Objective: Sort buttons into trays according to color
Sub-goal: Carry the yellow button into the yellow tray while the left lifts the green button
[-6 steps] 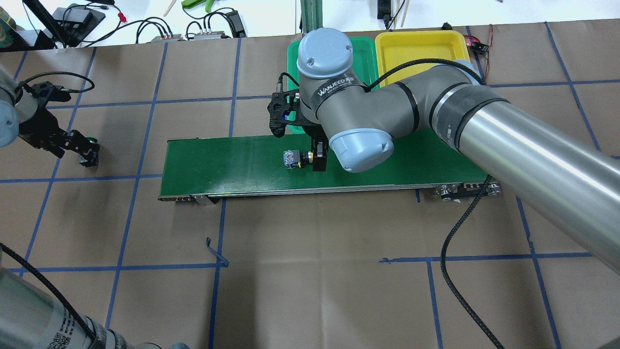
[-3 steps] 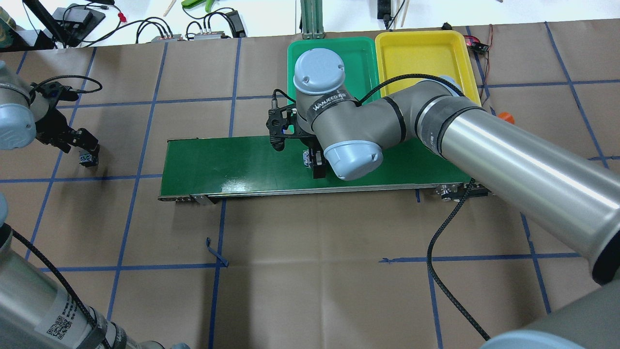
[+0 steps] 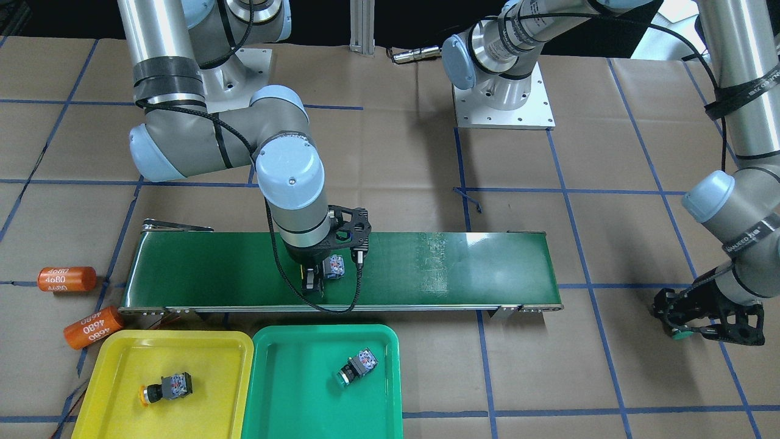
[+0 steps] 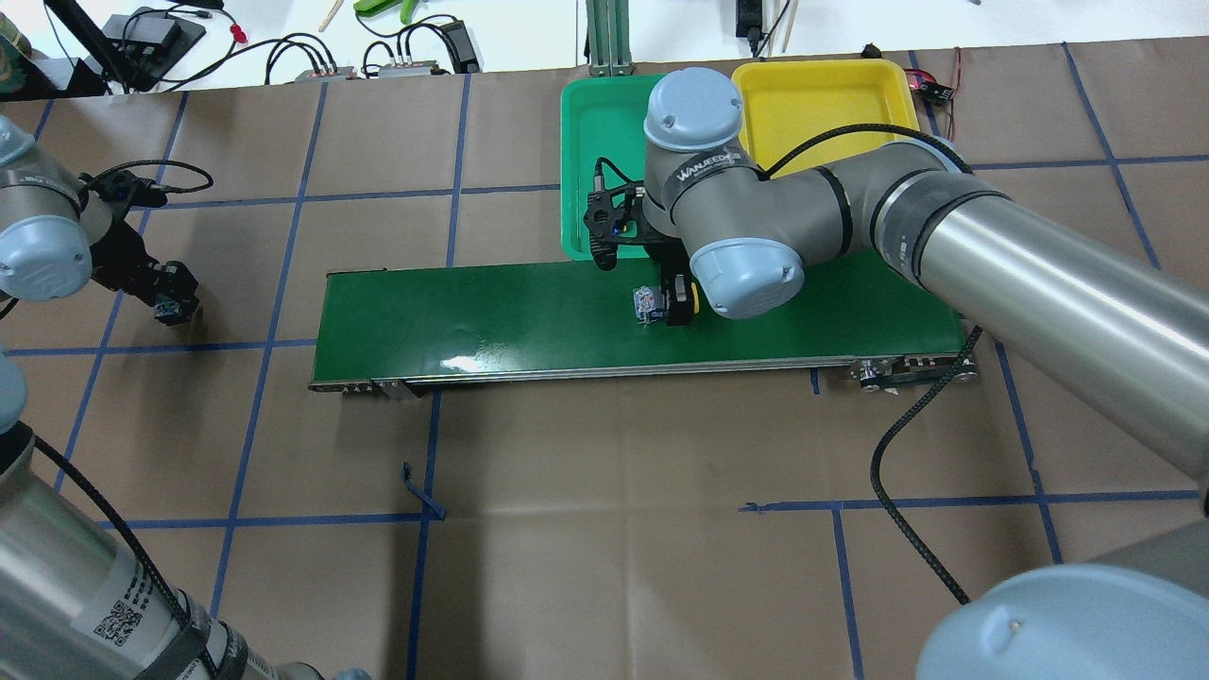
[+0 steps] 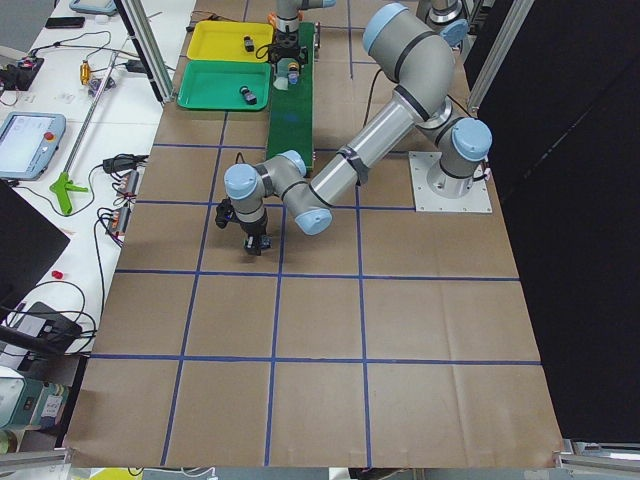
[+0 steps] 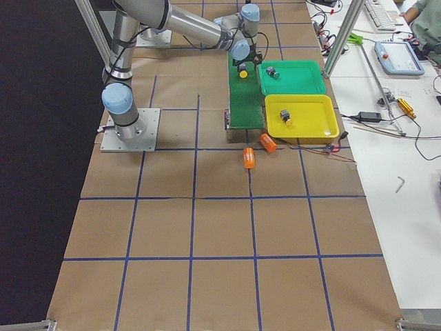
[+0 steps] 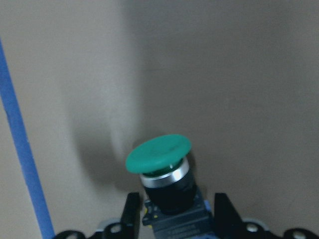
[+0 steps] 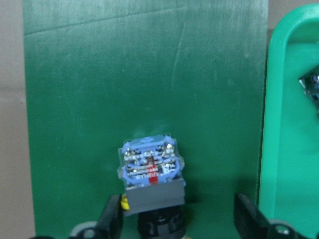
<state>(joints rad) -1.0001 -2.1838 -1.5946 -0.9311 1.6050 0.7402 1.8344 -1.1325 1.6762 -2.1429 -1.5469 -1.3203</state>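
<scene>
Black fingers of the right tool stand spread wide around a yellow button, not pinching it. It lies sideways on the belt. Beside the belt, the green tray holds a second green button and the yellow tray holds a second yellow button. Well apart, the left tool is still closing around a green button on the worktop.
</scene>
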